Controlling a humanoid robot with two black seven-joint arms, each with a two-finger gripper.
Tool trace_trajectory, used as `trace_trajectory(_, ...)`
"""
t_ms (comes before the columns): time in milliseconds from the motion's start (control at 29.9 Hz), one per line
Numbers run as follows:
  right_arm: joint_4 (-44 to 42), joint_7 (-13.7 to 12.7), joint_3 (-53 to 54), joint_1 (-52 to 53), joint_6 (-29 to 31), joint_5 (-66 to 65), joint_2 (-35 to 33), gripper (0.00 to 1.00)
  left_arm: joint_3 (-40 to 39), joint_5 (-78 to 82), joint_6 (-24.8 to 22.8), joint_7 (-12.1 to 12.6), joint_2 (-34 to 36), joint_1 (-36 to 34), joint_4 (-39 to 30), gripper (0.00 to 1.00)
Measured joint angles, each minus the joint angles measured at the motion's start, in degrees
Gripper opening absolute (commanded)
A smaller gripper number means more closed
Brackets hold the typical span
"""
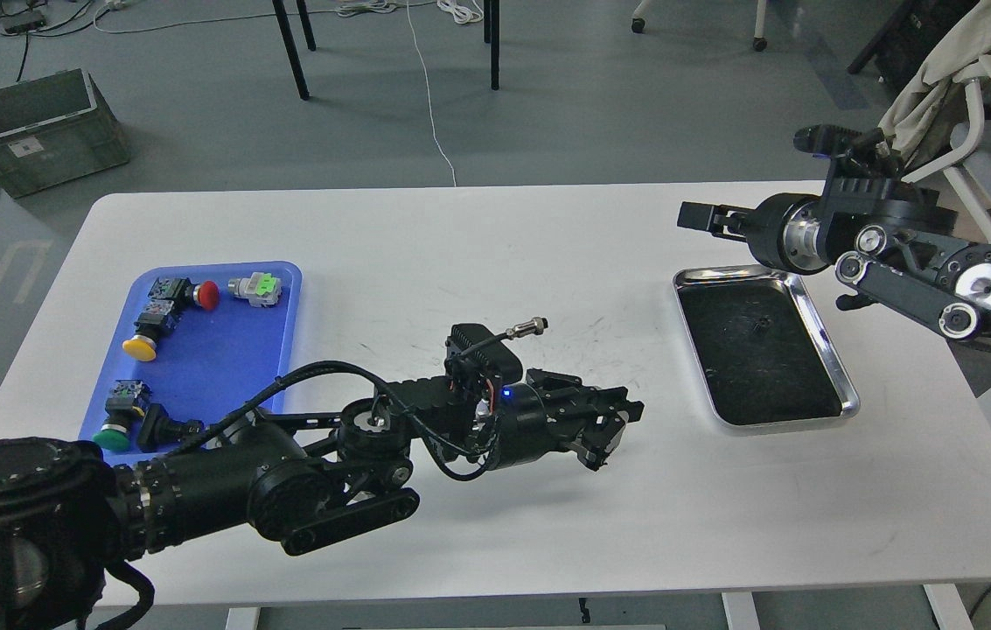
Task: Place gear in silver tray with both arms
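The left tool (613,429) hangs low over the white worktop (478,254), its dark fingers bunched and pointing toward the silver tray (845,394). From the head view I cannot tell whether they are parted or closed, nor whether anything small sits between them (the fingers merge into one black mass). The tray lies ahead of that tool, well apart from it, with bare worktop between. Its dark floor carries one tiny dark speck near the middle, too small to name.

The right tool (694,215) is raised just beyond the tray's far rim, pointing back across the worktop; its two fingers appear as one slim dark tip, so its opening cannot be read either.

Behind the left tool, well apart, a blue tray (285,289) holds several push-button switches (184,293) with red, yellow and green caps.

No gear can be picked out anywhere. My judgement is that the left tool's drawing back from the tray is the step in hand. The next move calls for the left tool to travel further back, away from the tray.
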Motion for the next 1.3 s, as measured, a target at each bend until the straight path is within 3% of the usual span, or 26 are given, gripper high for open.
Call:
trace_trajectory(668,0.28,0.0,2.58,-0.04,-0.12,0.09,0.25,0.98,-0.37,-1.29,1.19,0.59,-1.88,0.17,10.64,0.15)
trace_trajectory(902,0.3,0.0,2.6,-0.1,-0.11,0.09,0.39,0.98,-0.49,-2.97,3.12,0.73,-1.88,0.17,10.37,0.35)
trace_trajectory(969,0.29,0.0,2.6,-0.11,-0.07,0.09,0.4,0.98,-0.49,-4.06,3.73,0.73,-1.88,0.24,10.21,0.45)
trace_trajectory(1203,0.28,0.0,2.6,-0.12,-0.05,0.08,0.65,0.98,-0.64,-11.23,4.75,0.37,-1.88,0.27,8.46,0.58)
trace_trajectory(1303,0.22,0.0,2.6,-0.12,-0.05,0.01,0.8,0.98,-0.65,-15.62,5.52,0.3,-1.88,0.22,7.72,0.7)
